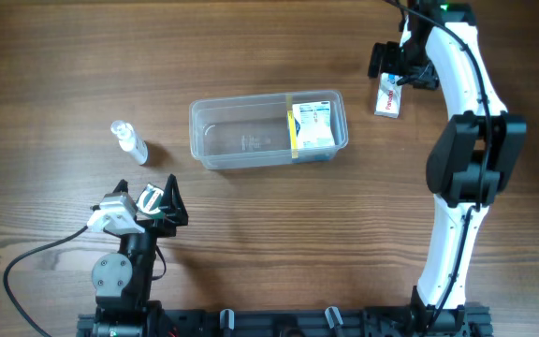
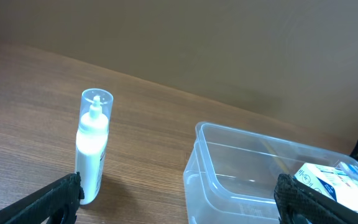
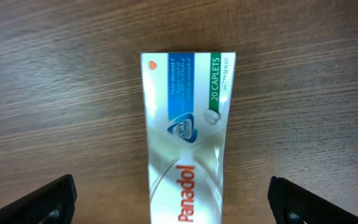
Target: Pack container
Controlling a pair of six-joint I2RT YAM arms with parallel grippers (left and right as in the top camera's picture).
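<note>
The clear plastic container (image 1: 241,133) sits mid-table with a white, yellow and blue box (image 1: 312,126) in its right end; it also shows in the left wrist view (image 2: 241,180). A white Panadol box (image 1: 388,97) lies flat on the table at the far right and fills the right wrist view (image 3: 186,130). My right gripper (image 3: 173,199) is open and hovers straddling this box, one finger on each side, not touching it. A small white spray bottle (image 1: 129,141) stands left of the container (image 2: 92,155). My left gripper (image 1: 157,201) is open and empty, near the front left.
The wooden table (image 1: 64,65) carries nothing else but a green and white item by the left gripper. The right arm (image 1: 466,150) reaches along the right side. A black cable (image 1: 36,257) trails from the left arm's base at the front left.
</note>
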